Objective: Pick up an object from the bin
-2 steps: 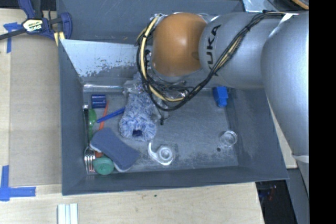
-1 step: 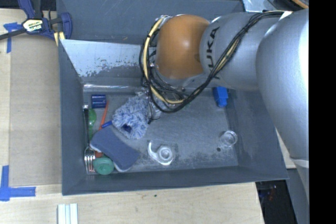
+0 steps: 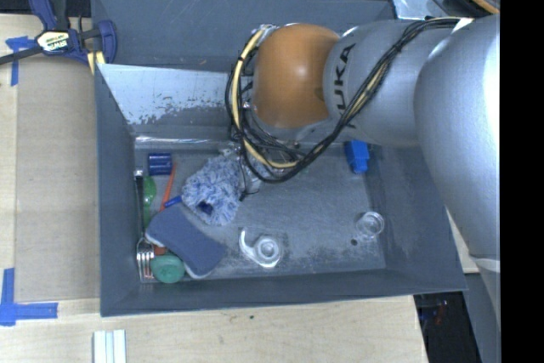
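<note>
Soft, even light falls from above on the grey metal bin (image 3: 110,183). Its sloped back wall at 11 o'clock shows a pale sheen. The rounded orange wrist cover (image 3: 289,85) carries a dull highlight, and the silver arm (image 3: 450,123) is brightest at 3 o'clock. Shadow pools beneath them. A small clear plastic cup (image 3: 370,224) glints at 5 o'clock.

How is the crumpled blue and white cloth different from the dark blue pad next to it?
The cloth is bunched up in a lump; the pad lies flat. The cloth is speckled blue and white; the pad is one plain dark blue. The cloth sits nearer the middle of the bin; the pad lies nearer its lower left corner in the picture. Both are bluish and lie in the bin's left half.
</note>
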Tool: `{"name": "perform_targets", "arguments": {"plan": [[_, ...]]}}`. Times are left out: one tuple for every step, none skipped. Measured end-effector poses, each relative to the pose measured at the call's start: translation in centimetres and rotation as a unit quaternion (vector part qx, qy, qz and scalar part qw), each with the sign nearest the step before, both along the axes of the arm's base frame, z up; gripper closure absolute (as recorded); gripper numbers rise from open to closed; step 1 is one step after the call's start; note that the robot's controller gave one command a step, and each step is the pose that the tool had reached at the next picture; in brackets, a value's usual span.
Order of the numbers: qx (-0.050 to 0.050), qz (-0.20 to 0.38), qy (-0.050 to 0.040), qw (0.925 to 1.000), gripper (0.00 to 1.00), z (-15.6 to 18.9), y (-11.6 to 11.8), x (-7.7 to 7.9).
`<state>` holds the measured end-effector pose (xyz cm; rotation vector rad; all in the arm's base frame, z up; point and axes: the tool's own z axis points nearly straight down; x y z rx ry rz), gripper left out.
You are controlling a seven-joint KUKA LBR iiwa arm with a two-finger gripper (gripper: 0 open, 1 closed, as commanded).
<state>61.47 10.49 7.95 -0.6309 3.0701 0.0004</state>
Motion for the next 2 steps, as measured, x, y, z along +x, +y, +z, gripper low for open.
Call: {"name": "perform_targets", "arguments": {"plan": [[-0.001, 0.000, 0.0043, 1.0000, 1.00, 1.3, 0.0, -0.3], [0.000, 0.000, 0.0017, 1.0000, 1.00, 7.0, 0.0, -0.2]]}}
